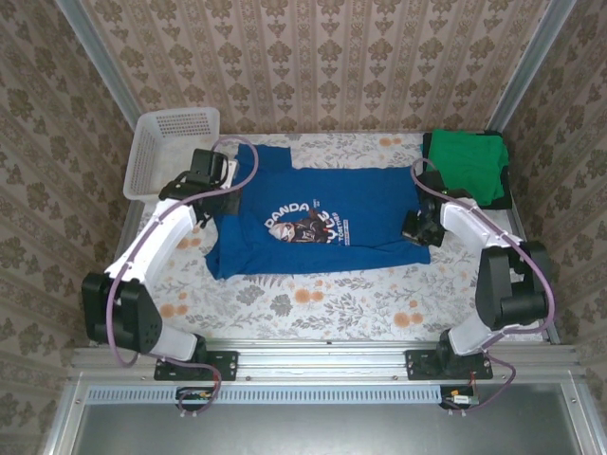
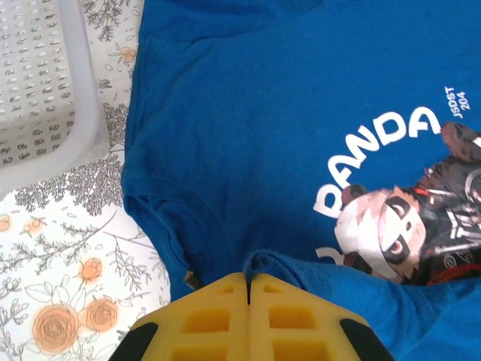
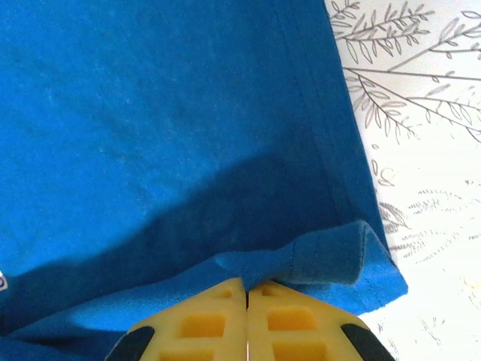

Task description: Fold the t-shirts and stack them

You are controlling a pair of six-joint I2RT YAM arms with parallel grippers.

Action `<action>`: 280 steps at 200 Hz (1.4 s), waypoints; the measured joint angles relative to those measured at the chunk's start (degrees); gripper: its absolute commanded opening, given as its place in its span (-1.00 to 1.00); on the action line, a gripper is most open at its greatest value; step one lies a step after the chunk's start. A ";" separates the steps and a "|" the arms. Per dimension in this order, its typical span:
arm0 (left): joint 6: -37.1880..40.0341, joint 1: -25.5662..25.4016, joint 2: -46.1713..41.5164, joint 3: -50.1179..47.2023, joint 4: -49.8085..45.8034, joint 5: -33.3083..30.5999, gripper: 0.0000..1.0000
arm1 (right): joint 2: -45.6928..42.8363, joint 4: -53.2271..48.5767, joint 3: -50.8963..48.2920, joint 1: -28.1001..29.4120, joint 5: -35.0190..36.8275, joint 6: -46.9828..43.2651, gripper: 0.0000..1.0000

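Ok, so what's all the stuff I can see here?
blue t-shirt: one, royal blue with a panda picture, spread flat mid-table
green t-shirt: one, bright green, folded at the far right corner
dark t-shirt: one, dark, edges peeking under the green one
basket: one, white, far left corner
tablecloth: one, white with flowers, covering the table
left gripper: one, yellow, shut on the blue t-shirt's left edge
right gripper: one, yellow, shut on its right hem

Royal-blue t-shirt (image 1: 313, 213) with white lettering, bright-green t-shirt (image 1: 467, 163), white lattice basket (image 1: 139, 161), floral tablecloth (image 1: 313, 303)
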 measured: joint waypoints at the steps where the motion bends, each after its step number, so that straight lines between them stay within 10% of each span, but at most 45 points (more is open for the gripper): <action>1: 0.09 0.09 0.22 0.15 0.04 0.04 -1.00 | 0.09 0.00 0.07 0.00 0.02 -0.02 -0.82; 115: 2.47 3.58 16.61 9.79 0.44 5.03 -1.00 | 4.55 -1.09 5.88 -1.03 5.20 -2.93 -0.47; 184: 3.04 3.58 26.95 20.72 -2.12 5.86 -1.00 | -7.34 2.49 -3.85 2.73 3.04 -2.67 -0.37; 231: 3.39 3.58 29.77 24.50 -6.21 3.69 -0.12 | 1.53 4.68 -3.80 4.94 1.09 -2.69 -0.42; 280: 3.45 3.43 27.02 24.04 -8.04 3.34 -0.02 | 8.70 3.78 0.94 4.94 3.93 -2.71 -0.48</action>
